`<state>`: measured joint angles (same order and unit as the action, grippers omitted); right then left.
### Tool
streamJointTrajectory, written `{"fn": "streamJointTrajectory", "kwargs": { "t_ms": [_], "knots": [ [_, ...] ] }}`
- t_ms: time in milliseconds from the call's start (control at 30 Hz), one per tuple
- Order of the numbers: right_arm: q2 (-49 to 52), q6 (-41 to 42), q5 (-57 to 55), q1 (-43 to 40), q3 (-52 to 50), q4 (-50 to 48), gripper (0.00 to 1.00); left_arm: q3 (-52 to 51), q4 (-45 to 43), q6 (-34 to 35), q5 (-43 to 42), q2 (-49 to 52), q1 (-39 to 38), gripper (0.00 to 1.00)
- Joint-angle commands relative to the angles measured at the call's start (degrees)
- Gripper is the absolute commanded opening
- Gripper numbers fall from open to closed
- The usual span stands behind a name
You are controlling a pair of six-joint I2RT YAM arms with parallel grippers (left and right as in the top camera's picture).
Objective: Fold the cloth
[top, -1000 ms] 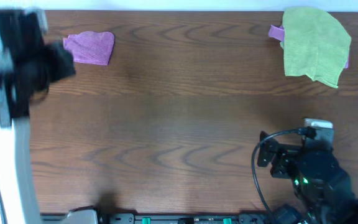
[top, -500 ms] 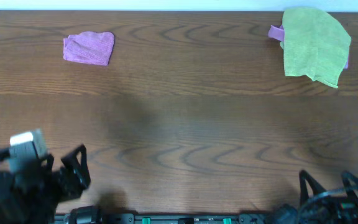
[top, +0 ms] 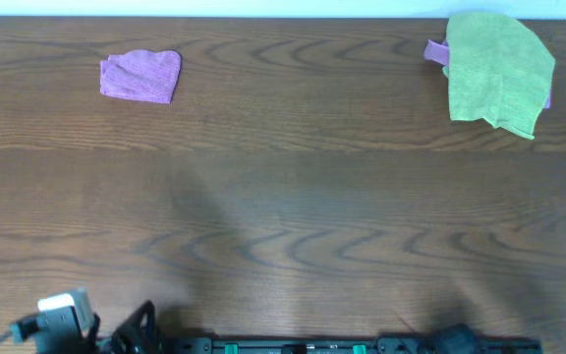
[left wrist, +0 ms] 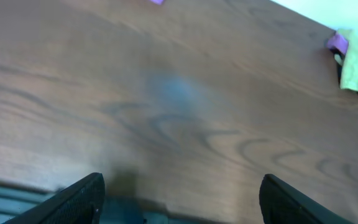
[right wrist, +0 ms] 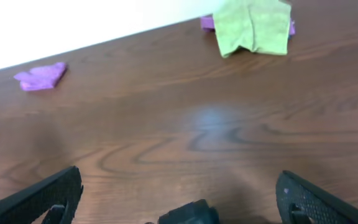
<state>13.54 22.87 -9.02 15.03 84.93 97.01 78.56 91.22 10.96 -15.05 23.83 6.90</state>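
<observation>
A small purple cloth [top: 141, 76] lies folded at the far left of the table, also seen in the right wrist view [right wrist: 41, 76]. A green cloth [top: 497, 71] lies loosely spread at the far right, on top of another purple cloth [top: 436, 51] whose edge sticks out. My left gripper [left wrist: 182, 180] is open and empty over the near edge; in the overhead view it shows at the bottom left [top: 116, 339]. The right gripper [right wrist: 179, 175] is open and empty too, high over the near table. It faces the green cloth [right wrist: 253, 22] and does not show in the overhead view.
The brown wooden table [top: 283, 197] runs the full width of the overhead view. A dark rail with green marks [top: 293, 346] lines its near edge. A white wall [right wrist: 73, 25] stands behind the far edge.
The left arm drew back from the folded purple cloth to the near left edge, and its jaws opened. The right arm pulled back off the bottom of the overhead view.
</observation>
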Motion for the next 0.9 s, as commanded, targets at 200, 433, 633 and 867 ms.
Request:
{"fn": "streamJointTrajectory", "kwargs": {
  "t_ms": [200, 433, 633, 867],
  "knots": [
    [-8.41, -13.38, 22.6, -20.65, 0.72, 0.26, 0.99, -0.79, 5.55, 1.07, -4.26, -9.38, -0.76, 0.84],
    [-13.0, -12.63, 29.51, -24.06, -4.09, 0.26, 0.99, -6.97, 5.57, 1.07, -5.29, -14.23, -2.1, 0.88],
    [-13.07, -12.68, 31.08, -24.83, -6.78, 0.26, 0.99, -13.68, 5.55, 1.05, -5.9, -16.68, -2.1, 0.89],
    [-13.07, -12.17, 31.17, -24.7, -14.25, 0.26, 0.99, -21.27, 5.55, 1.03, -6.23, -16.7, -2.1, 0.91]
  ]
}}
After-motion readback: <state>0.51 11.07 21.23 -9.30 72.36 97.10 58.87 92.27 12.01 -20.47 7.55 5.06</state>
